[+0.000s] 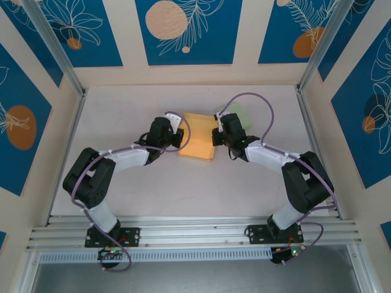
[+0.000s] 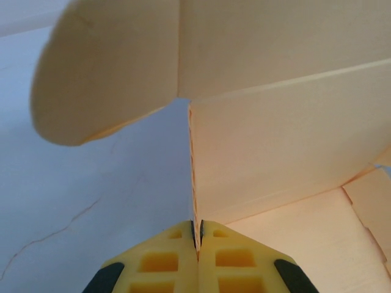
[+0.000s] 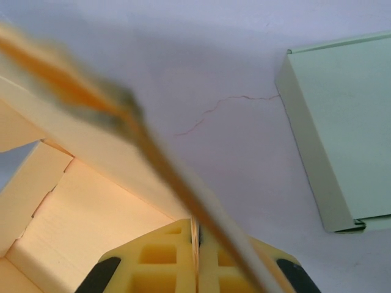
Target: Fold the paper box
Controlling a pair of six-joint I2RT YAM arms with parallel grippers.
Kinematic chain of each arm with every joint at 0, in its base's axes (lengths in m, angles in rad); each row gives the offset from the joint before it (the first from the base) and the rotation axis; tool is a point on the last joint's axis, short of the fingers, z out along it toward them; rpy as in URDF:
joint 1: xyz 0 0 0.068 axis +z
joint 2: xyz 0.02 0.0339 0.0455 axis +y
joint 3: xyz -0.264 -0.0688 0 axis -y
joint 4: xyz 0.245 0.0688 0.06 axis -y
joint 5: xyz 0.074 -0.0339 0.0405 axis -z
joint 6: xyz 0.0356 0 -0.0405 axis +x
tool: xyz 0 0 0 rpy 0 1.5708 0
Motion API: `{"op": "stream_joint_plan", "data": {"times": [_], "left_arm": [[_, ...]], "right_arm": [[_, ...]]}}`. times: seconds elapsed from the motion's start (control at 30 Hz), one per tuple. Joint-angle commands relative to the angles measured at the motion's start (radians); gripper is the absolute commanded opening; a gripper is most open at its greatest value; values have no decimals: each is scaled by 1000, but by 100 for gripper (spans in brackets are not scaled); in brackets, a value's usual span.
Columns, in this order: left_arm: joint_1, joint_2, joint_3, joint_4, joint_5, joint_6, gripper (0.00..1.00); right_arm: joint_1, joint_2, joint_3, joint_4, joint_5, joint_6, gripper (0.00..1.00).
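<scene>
Close wrist views show the left gripper (image 2: 197, 235) and right gripper (image 3: 195, 235) each clamped on a wall of the paper box (image 2: 275, 140). A green box (image 3: 342, 122) lies to its right.

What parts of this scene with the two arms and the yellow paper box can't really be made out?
- Top view: where the left gripper and right gripper pinch the paper box, hidden under their wrists.
- Left wrist view: the box's rounded flap, cut off by the top edge.
- Right wrist view: the box wall nearest the lens, blurred; the pale green box, cut off by the right edge.
</scene>
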State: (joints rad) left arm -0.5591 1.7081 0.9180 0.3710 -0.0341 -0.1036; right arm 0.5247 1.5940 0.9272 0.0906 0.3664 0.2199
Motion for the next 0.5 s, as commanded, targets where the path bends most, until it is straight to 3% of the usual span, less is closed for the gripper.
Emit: {"op": "stream_joint_plan", "data": {"times": [0.0, 0.2, 0.47], "left_arm": [[-41, -26, -26, 63, 15, -58, 3], [-61, -26, -75, 131, -57, -71, 3], [-65, -16, -71, 204, -126, -72, 3]], "right_arm": [[46, 18, 8, 151, -8, 68, 6], [93, 73, 38, 189, 68, 110, 7], [95, 184, 176, 230, 113, 44, 7]]}}
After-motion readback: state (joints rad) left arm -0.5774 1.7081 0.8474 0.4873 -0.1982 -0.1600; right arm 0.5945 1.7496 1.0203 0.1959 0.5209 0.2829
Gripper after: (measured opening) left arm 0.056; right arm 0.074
